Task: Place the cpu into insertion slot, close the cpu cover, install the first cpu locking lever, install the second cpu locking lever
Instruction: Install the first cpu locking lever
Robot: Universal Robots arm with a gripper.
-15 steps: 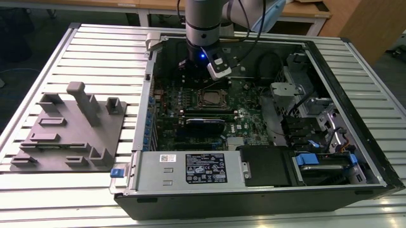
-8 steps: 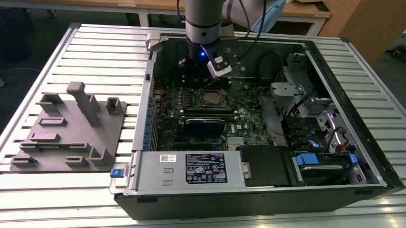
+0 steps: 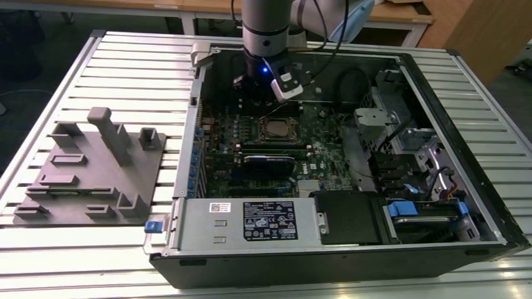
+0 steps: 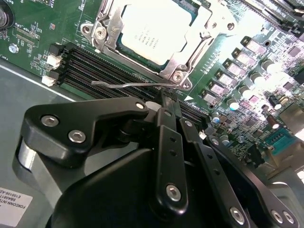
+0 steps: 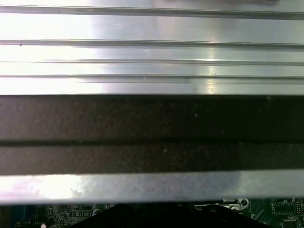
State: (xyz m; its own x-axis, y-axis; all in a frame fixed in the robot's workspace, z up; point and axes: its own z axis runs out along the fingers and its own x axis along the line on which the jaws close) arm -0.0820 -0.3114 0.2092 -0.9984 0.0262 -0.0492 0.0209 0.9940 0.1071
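Slatted metal table (image 3: 124, 68), open computer case (image 3: 465, 124) on it. Inside, the claw (image 4: 165, 97) is pinched narrow, tips at 1 thin wire lever (image 4: 118, 84); contact unclear. Beyond, the chip (image 4: 152, 26) sits in its socket (image 3: 280, 140) under the closed cover (image 4: 190, 53), partly cut off.

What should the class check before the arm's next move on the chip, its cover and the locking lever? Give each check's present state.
1. Chip lying flat: ok.
2. Cover down around the chip: ok.
3. Gripper shut, tip right beside the wire lever: ok.
4. That lever locked down: cannot tell.
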